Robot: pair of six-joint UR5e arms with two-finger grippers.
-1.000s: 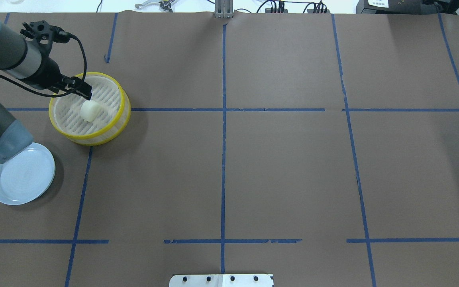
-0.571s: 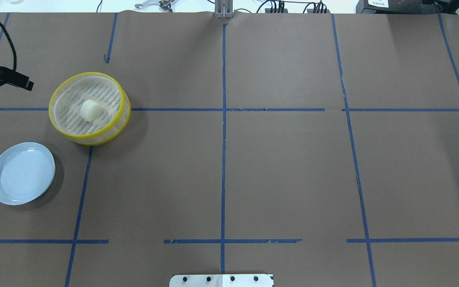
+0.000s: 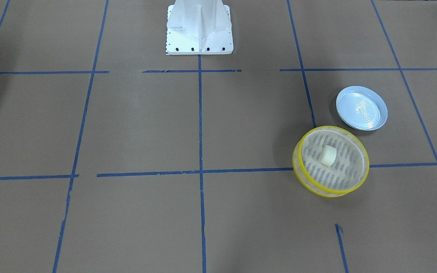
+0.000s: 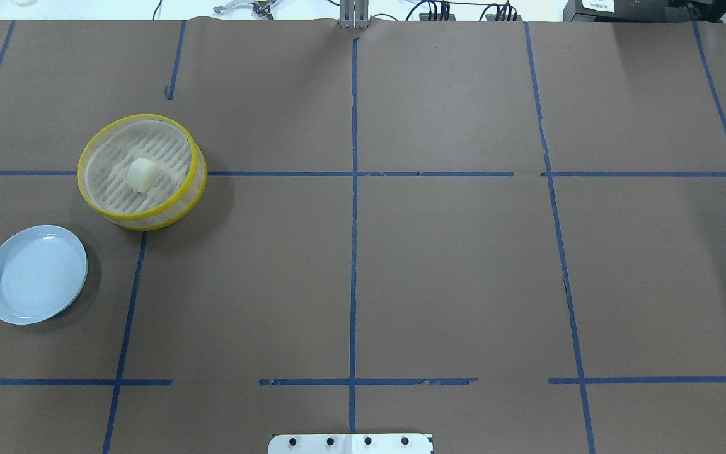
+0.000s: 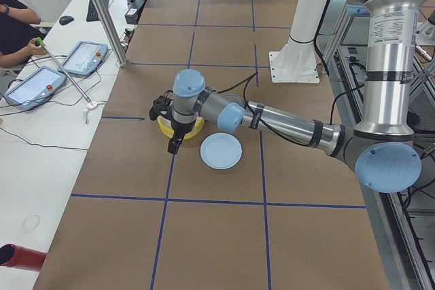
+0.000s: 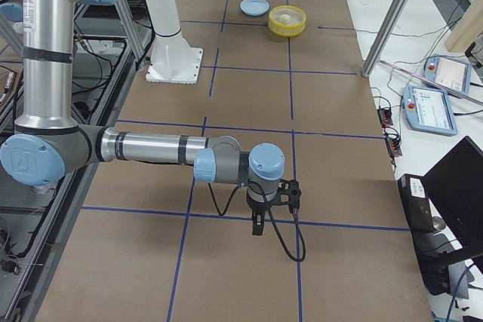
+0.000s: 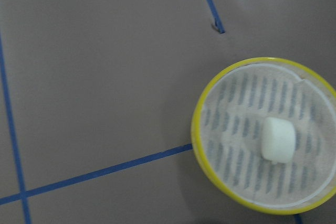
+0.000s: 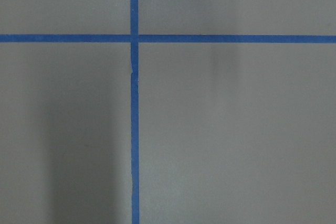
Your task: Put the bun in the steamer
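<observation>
1. One bun is in view. It lies on the slotted floor of the steamer, near the middle, and nothing grips it.
2. There is one steamer. It stands on the table in the robot's left half, across a blue tape line.
3. One plate lies just beside the steamer, on the side nearer the robot. The two do not touch.
4. Two grippers show, one on each arm.
5. The left gripper hangs fingers down above the table, near the steamer and the plate and touching neither. The front view catches only a black sliver of it at the edge, and its own wrist camera shows no fingers. I cannot tell whether its jaws are apart or together.
6. The left wrist camera looks down on the steamer, with the bun inside the yellow rim.
7. The right gripper points down over the table's far right part, well apart from the steamer. It shows only in the right side view, so I cannot tell how its jaws stand.
8. The right wrist camera shows only brown paper and one crossing of blue tape.
9. One white pedestal stands at the robot's edge of the table.
</observation>
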